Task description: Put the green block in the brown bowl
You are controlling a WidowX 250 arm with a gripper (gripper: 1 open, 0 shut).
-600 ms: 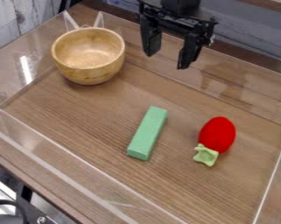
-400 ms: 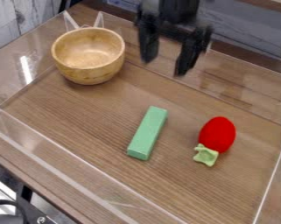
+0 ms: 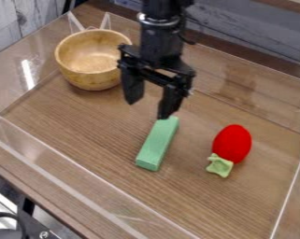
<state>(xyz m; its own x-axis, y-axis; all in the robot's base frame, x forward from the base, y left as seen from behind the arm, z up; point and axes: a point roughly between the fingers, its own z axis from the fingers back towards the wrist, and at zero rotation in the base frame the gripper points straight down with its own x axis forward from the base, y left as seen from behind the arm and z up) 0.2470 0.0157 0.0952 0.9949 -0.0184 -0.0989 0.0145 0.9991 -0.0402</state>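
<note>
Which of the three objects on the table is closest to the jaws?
The green block: the open gripper hovers at its far end. The brown bowl and red toy sit farther away.

Bare tabletop (image 3: 78,140) left of the green block (image 3: 157,144) — strawberry toy (image 3: 230,145) crowds its right.

There are no words, numbers, labels or signs to read anywhere here. Nothing is written on any of the things, and nothing is written on the table (image 3: 102,149) either.
</note>
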